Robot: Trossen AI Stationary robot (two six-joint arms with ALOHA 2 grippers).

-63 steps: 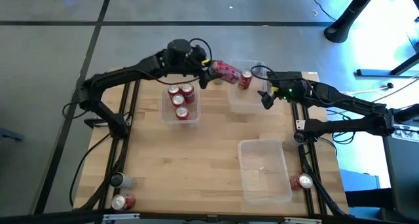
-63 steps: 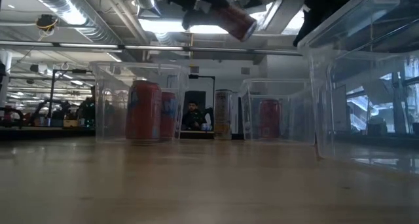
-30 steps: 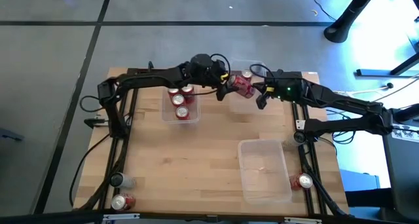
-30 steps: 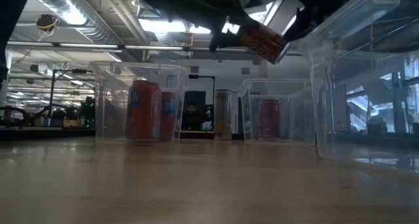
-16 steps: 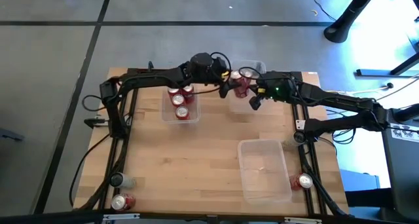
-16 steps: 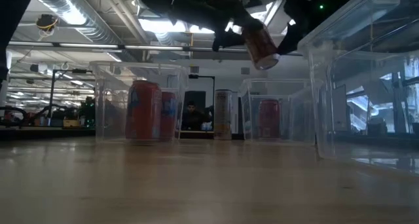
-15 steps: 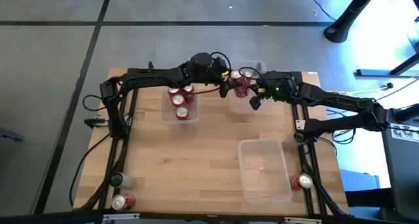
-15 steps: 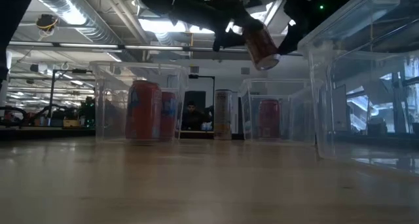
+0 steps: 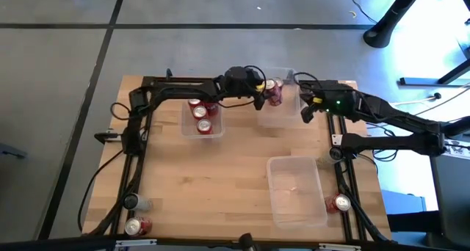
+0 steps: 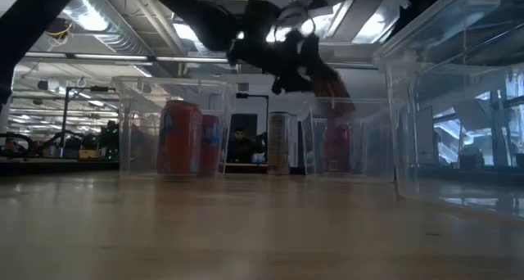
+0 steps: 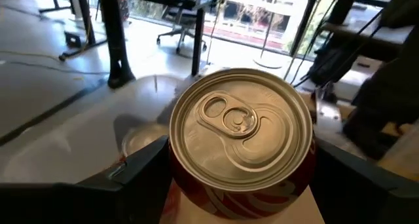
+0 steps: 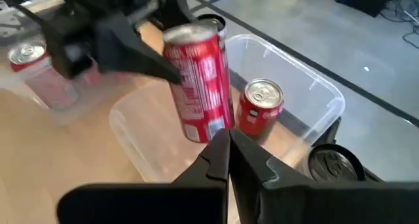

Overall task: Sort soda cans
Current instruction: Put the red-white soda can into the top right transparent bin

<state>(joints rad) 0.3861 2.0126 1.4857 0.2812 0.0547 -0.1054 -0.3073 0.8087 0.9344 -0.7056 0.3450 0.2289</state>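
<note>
My left gripper (image 9: 262,97), clamped on a red soda can (image 12: 196,81), is still lowering it, tilted, toward the far clear bin (image 12: 308,86), while my right gripper (image 9: 305,111) stays shut and empty.

A robotics lab in an open-plan office hall is being shown. A wooden bench (image 9: 220,170) is being framed by dark rails on a grey floor (image 9: 59,53). Beyond the bench, exposed ceiling ducts (image 10: 90,18) and strip lights are being seen, a person (image 10: 239,145) is being seated at a desk, and an office chair (image 11: 171,18) is being shown near large windows.
</note>
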